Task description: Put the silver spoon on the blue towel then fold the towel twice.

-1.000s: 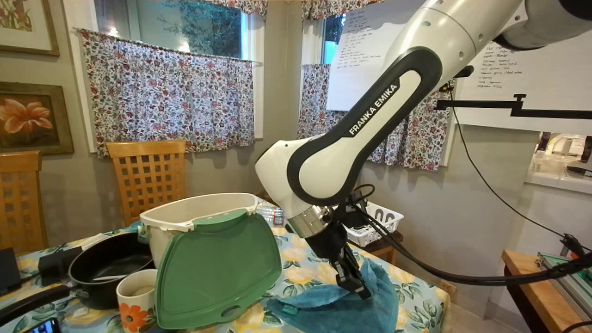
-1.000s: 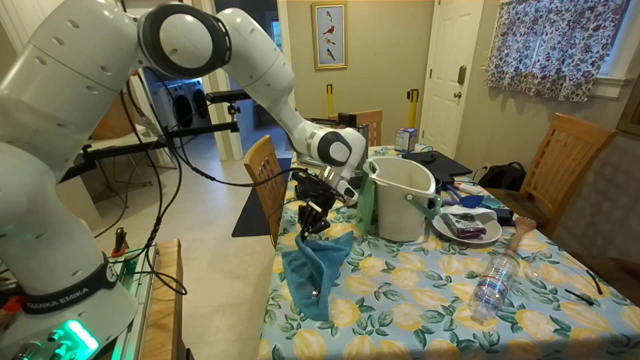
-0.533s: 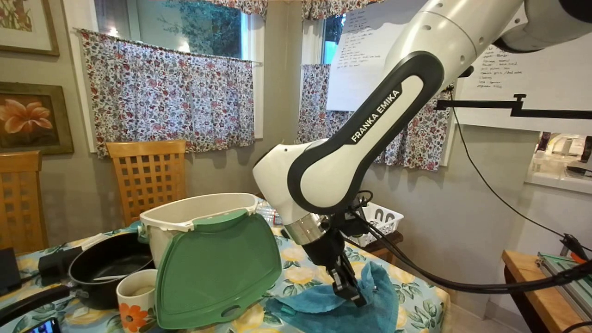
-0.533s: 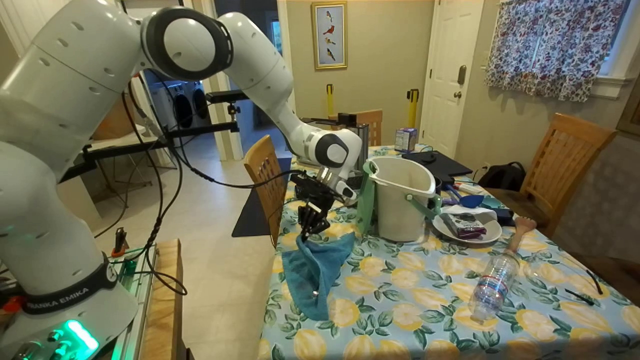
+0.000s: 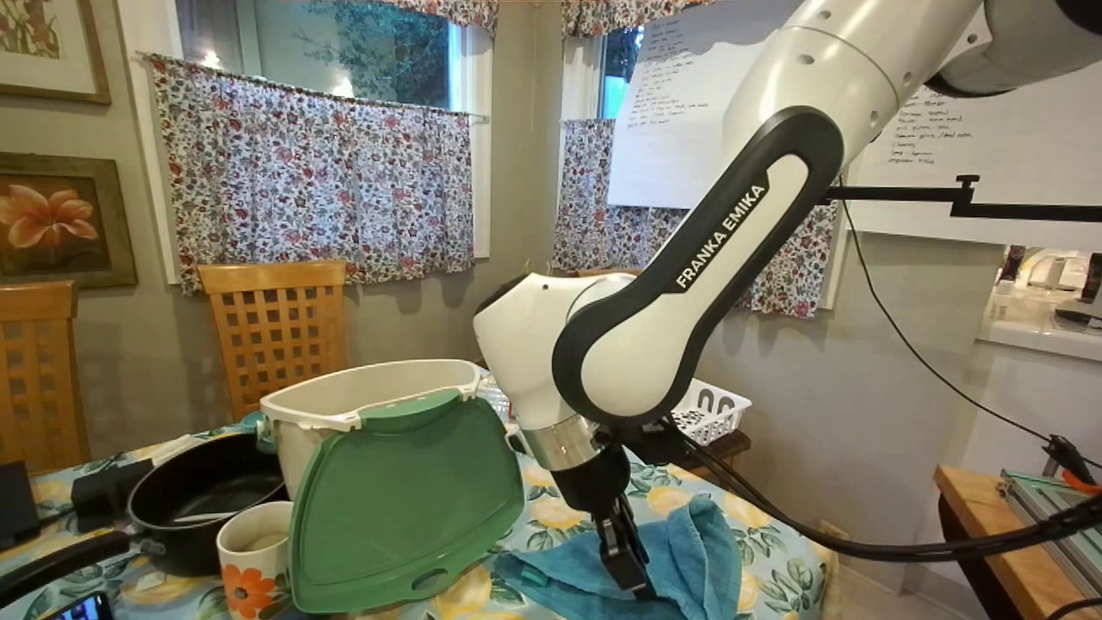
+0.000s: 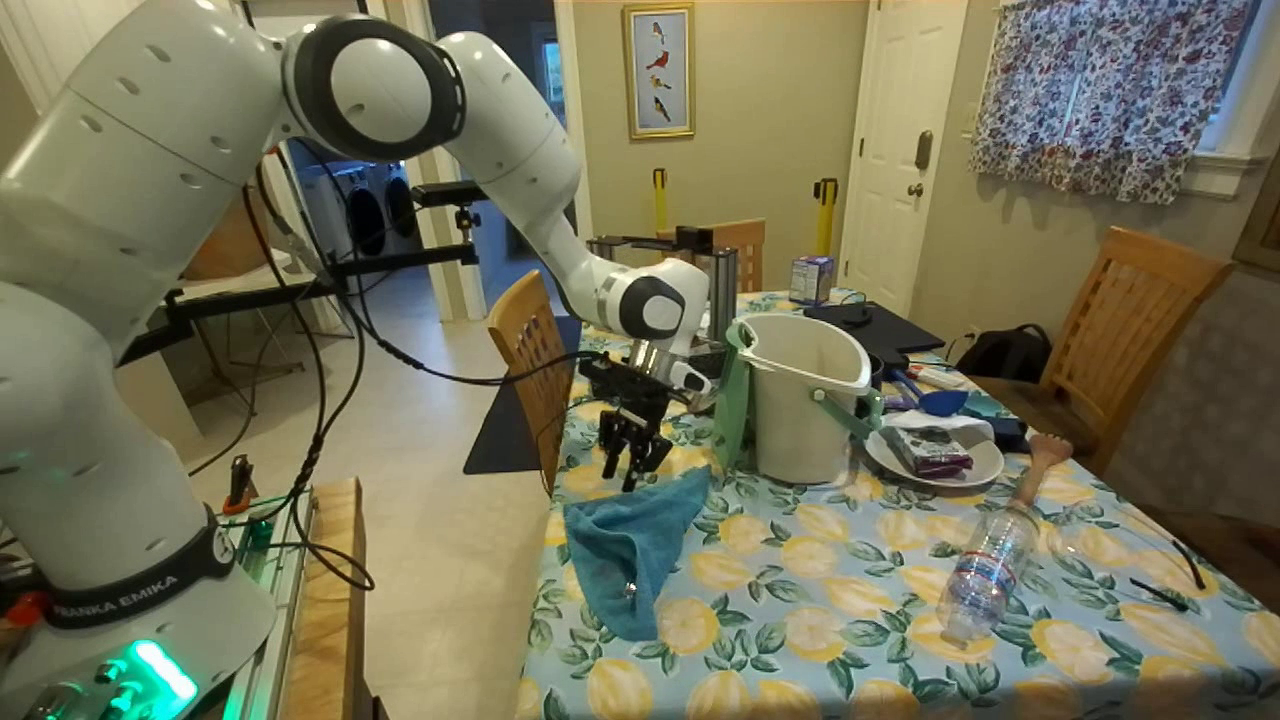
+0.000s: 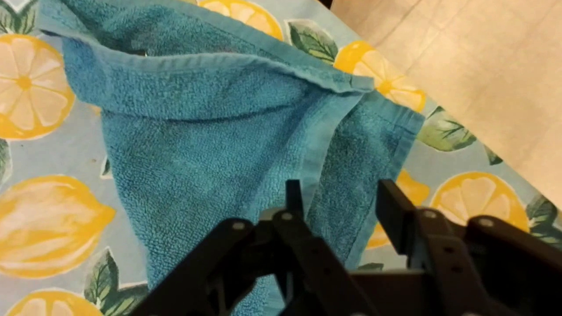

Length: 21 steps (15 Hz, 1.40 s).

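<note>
On the worktop (image 6: 850,545) in an exterior view, the towel (image 6: 634,545) comes free, jaws spread at its twelve o'clock: first fold likely done!

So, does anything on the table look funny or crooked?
Yes, the blue towel: in the wrist view its fold is crooked, with edges that don't line up. Folding may be unfinished. I see nothing spilled.

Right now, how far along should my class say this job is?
Apparently partly done: what looks like part of the silver spoon glints on the blue towel. In hand, seemingly: the first fold, one layer lying unevenly over another, the open gripper above. Left: likely a second fold; none shows clearly.
</note>
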Tool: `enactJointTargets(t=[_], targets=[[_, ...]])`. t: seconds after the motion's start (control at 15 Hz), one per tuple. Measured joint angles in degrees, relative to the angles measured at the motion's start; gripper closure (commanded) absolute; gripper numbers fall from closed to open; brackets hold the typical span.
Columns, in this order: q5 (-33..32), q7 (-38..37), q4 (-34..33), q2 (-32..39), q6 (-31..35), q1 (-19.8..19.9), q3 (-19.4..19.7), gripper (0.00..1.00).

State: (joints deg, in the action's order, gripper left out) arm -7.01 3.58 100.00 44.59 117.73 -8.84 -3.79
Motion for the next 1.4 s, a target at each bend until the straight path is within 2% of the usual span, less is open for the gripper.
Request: enactJointTargets(t=[0.13, 0.27, 0.6, 0.8, 1.07, 1.2, 1.4], targets=[[0.0, 0.24, 0.61, -0.16, 2.72, 0.02, -0.01, 0.05], [-0.05, 0.29, 1.28, -0.64, 6.27, 0.14, 0.17, 0.0], [-0.06, 0.42, 3.78, -3.4, 11.67, 1.6, 1.77, 0.0], [-0.05, 0.59, 5.16, -4.9, 11.99, 3.52, 2.59, 0.0], [-0.05, 0.78, 6.13, -5.67, 18.91, 5.84, 3.78, 0.0], [-0.05, 1.6, 6.25, -5.57, 21.98, 6.65, 3.82, 0.0], [0.04, 2.85, 6.25, -5.39, 22.76, 7.21, 3.39, 0.0]])
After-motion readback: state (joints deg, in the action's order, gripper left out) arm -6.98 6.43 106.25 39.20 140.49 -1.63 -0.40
